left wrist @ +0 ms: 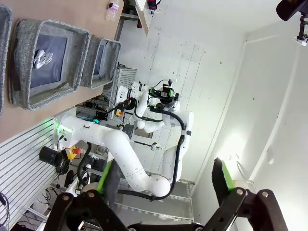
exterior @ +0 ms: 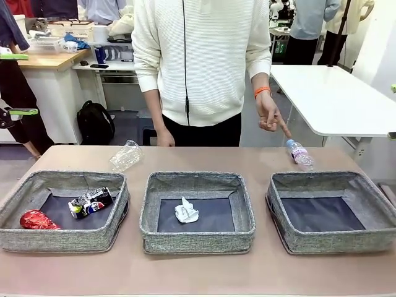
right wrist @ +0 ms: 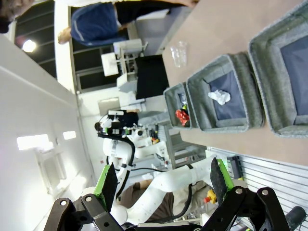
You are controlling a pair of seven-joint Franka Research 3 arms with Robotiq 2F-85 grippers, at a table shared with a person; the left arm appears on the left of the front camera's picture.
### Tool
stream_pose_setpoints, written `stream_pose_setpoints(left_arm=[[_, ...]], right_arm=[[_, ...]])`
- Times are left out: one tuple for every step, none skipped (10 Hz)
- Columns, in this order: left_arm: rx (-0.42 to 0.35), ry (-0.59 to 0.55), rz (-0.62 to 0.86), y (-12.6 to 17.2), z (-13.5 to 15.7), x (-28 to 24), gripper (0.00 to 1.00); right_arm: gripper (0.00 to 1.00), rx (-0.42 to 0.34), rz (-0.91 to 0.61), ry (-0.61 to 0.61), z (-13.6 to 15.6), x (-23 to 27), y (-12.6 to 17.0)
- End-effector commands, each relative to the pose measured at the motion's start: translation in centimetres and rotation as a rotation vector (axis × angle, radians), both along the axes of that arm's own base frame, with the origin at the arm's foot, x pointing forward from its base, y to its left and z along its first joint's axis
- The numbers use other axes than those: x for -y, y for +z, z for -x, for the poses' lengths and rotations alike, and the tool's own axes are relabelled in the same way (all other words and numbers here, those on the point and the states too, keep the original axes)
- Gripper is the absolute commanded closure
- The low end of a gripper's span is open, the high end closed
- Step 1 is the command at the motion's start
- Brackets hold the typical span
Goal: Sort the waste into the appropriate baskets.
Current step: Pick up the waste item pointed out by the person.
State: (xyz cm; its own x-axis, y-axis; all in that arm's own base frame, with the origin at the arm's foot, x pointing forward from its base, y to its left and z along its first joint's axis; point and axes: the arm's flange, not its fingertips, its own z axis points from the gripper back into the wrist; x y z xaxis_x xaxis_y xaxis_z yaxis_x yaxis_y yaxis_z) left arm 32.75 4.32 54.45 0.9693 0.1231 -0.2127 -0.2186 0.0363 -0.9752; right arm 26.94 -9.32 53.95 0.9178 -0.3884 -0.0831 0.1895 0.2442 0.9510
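judged best to lower the right gripper [right wrist: 162, 173], jaws spread wide and holding nothing like the left gripper [left wrist: 164, 168], across the pink-labelled clear plastic bottle [exterior: 300, 154] lying at the table's [exterior: 198, 272] far edge behind the bare grey woven basket [exterior: 334, 247].

No legible number anywhere.

Paper ball [exterior: 185, 211] sits in the middle basket [exterior: 198, 239], red can [exterior: 37, 219] and dark can [exterior: 90, 203] in the left basket [exterior: 62, 239] beside it, bottle [exterior: 300, 154] farther back to its right.
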Motion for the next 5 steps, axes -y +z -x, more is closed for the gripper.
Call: stream_pose_setpoints(left_arm=[[0.024, -0.003, 0.024, 0.1, -0.1, 0.1, 0.00], [0.024, -0.003, 0.024, 0.1, -0.1, 0.1, 0.00], [0.024, -0.003, 0.024, 0.1, -0.1, 0.1, 0.00], [0.024, -0.003, 0.024, 0.1, -0.1, 0.1, 0.00], [0.024, -0.003, 0.024, 0.1, -0.1, 0.1, 0.00]], right_arm=[[0.00, 0.038, 0.562, -0.203, -1.7, -1.2, -1.0], [0.00, 0.116, 1.003, -0.274, -3.7, -2.8, -1.7], [0.00, 0.153, 1.224, -0.228, -5.7, -3.5, -2.5], [0.00, 0.161, 1.440, -0.259, -7.1, -4.0, -3.1], [0.00, 0.229, 1.499, -0.212, -7.6, -4.7, -3.2]])
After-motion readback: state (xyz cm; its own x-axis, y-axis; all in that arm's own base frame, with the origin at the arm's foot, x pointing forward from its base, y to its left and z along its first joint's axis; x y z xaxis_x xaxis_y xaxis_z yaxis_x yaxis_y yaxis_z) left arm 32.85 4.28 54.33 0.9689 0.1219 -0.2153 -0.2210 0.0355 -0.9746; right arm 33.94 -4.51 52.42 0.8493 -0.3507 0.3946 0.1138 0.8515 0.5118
